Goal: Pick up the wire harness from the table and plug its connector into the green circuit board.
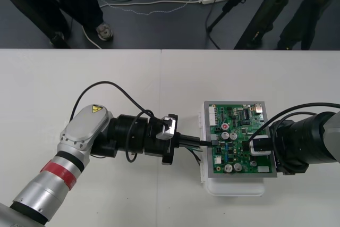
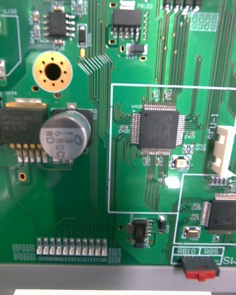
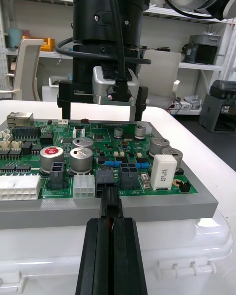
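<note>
Gripping plug (image 3: 111, 202) lengthwise, L claw (image 3: 111, 224) points it at board (image 1: 240, 131) edge; R claw (image 1: 258, 147) over board, open.

**Plug depth unread; board partly masked**

- Left gripper (image 3: 111, 222): jaws are pressed tight on the wire harness (image 3: 113, 214). The wires are buried between them, with one red sliver visible.
- Plug (image 3: 110, 199) butts a black header (image 3: 105, 178) at the edge of the green circuit board (image 3: 59, 196). Cannot tell how deep it sits.
- Front view: that junction is too small to read.
- Right gripper (image 1: 261, 146) covers the board's right-middle, and its arm is cut off at the picture's edge.
- White base (image 3: 196, 246) is cut off by the left wrist picture's edge.
- Right wrist view: the board runs past the edges.
</note>
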Available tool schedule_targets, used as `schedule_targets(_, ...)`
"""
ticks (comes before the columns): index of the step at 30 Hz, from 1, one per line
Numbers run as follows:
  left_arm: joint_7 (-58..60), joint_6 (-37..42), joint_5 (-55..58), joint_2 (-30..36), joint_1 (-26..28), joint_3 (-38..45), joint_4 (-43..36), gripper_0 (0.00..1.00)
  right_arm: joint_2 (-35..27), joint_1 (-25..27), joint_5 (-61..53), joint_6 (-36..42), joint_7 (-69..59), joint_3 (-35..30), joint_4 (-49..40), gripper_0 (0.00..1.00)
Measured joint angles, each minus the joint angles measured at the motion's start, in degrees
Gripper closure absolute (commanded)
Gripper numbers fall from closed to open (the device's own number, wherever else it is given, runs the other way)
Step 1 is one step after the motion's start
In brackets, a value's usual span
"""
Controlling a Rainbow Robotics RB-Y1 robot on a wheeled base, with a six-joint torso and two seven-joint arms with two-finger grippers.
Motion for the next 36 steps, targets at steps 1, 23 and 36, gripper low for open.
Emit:
schedule_targets(1,0.00,0.02,0.00,0.00,0.00,0.00,0.00,1.00,0.00,0.00,0.00,0.00,0.00,0.00,0.00,0.00)
schedule_targets(23,0.00,0.65,0.35,0.00,0.00,0.00,0.00,1.00,0.00,0.00,0.00,0.00,0.00,0.00,0.01,0.00)
schedule_targets(36,0.00,0.65,0.87,0.03,0.00,-0.92,-0.23,1.00,0.00,0.00,0.00,0.00,0.00,0.00,0.16,0.00)
